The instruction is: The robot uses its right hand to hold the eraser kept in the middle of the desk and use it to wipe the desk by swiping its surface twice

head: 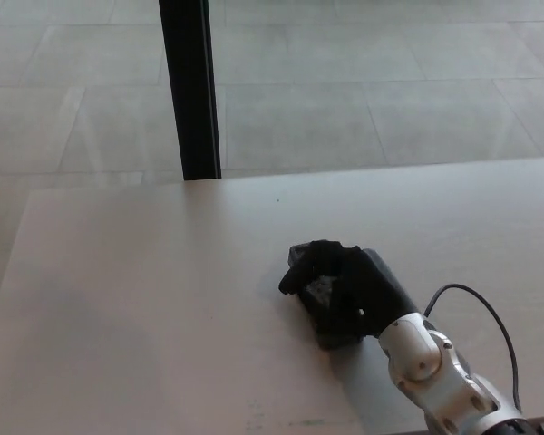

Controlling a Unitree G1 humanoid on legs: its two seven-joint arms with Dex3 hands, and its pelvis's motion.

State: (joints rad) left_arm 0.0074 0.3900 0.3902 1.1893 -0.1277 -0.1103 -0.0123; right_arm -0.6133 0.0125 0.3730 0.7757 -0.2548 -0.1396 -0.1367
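Mostly hidden under the right hand (344, 288): the dark eraser (322, 317), with only its near end, a strip of its left edge, its far-left corner and a patch of its top between the fingers showing. Hard to separate black fingers (301, 272) from black eraser; apparently curled down over the far end, closed on it, though the exact contact stays lost in the dark mass. Lying flat on the pale table (145, 308), a little right of the middle and closer to the near edge than the far one. Cut off at the bottom right corner: the silver forearm (435, 372), with a black cable (485, 308) looping up from the wrist and back down out of frame. No sign of the left hand anywhere in the head view.

Beyond the far table edge, a grey tiled floor (363, 82) filling the upper part of the picture. Rising from it just behind the table, left of centre, a black upright post (190, 91), cut off at the top. A tiny dark speck (277, 200) on the table near the far edge, well apart from the eraser. Faint smudges (254, 412) near the front edge, too dim to identify.
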